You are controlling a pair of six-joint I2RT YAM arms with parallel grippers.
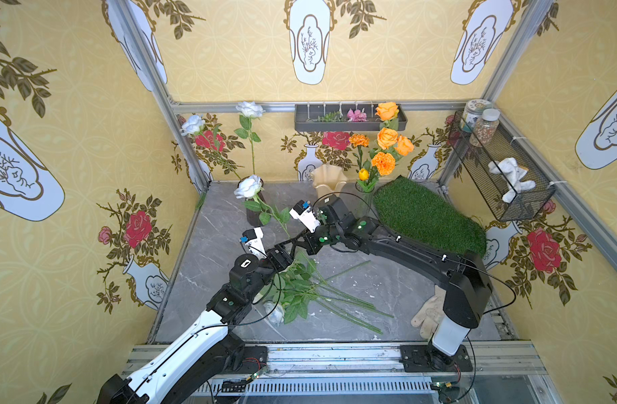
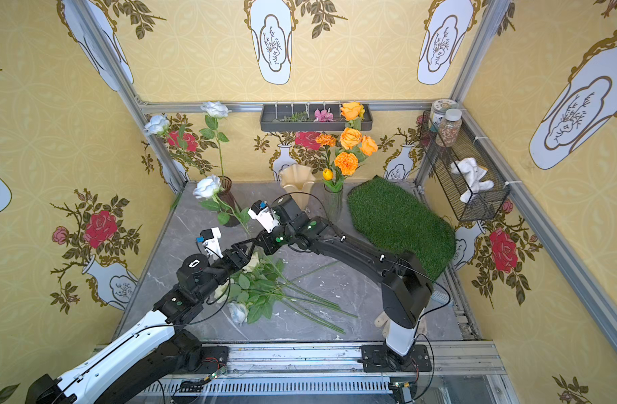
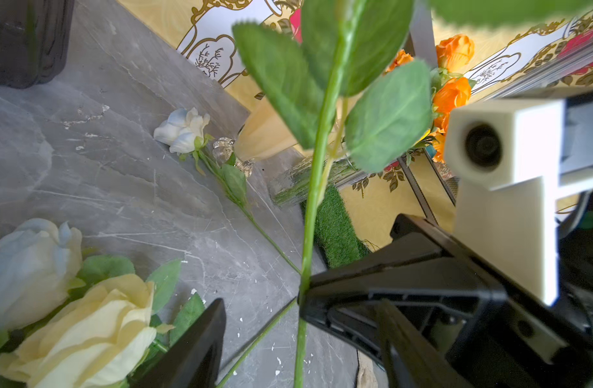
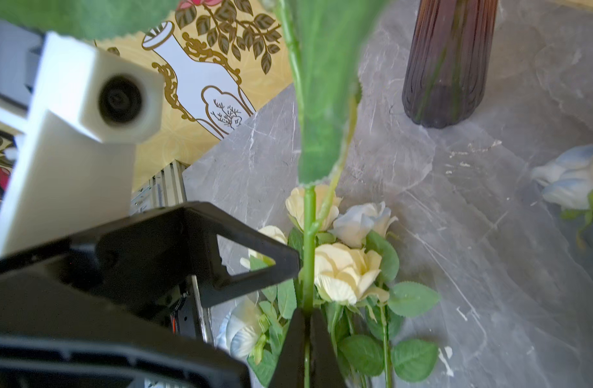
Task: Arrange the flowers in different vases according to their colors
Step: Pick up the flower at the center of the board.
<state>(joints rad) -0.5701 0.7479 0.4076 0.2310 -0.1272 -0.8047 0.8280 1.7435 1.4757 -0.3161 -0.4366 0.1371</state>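
Observation:
My right gripper [image 4: 306,315] is shut on the green stem of a pale blue-white rose [image 1: 247,187], holding it up beside the purple-brown vase [image 1: 254,215]. My left gripper [image 3: 300,304] is open, with that stem [image 3: 313,201] passing between its fingers [image 3: 194,346]; in both top views the two grippers meet over the table's middle [image 1: 293,242] [image 2: 253,242]. Two pale roses [image 1: 250,109] stand in the purple-brown vase. Orange flowers [image 1: 387,138] fill the clear vase [image 1: 364,201]. The cream vase [image 1: 328,182] stands between them. Cream and pale blue flowers [image 1: 293,286] lie piled under the left arm.
A grass mat [image 1: 426,217] lies at the back right. A wire basket [image 1: 503,175] hangs on the right wall and a dark tray shelf [image 1: 349,119] on the back wall. A glove [image 1: 429,311] lies by the right arm's base. One pale blue rose [image 3: 184,129] lies near the cream vase's foot.

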